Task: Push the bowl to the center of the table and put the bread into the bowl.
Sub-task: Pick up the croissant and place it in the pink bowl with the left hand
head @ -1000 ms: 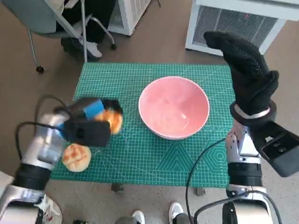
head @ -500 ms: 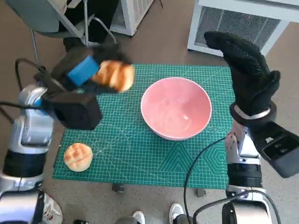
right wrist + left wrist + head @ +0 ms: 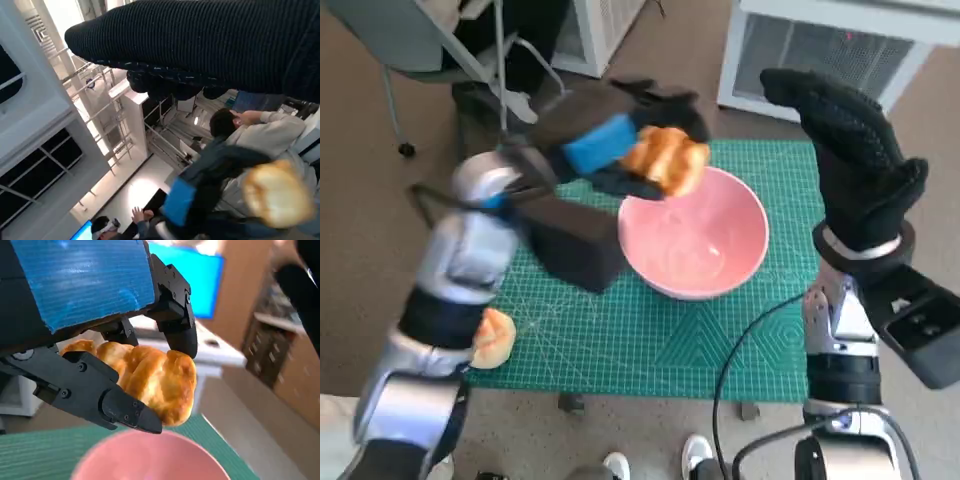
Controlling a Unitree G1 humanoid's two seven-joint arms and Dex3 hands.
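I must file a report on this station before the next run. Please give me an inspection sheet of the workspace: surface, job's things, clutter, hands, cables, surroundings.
Surface: green cutting mat covers the small table.
Job's things: pink bowl sits upright near the mat's middle, nothing in it. One bread is in the air above the bowl's rim. A second bread lies at the mat's near left corner, partly hidden by the left forearm.
Clutter: nothing seen.
Hands: left hand grips the raised bread between its fingers. Right hand is raised beside the bowl, holding nothing.
Cables: black cable loops over the mat's near right part.
Surroundings: chair, white units, a person's shoes.
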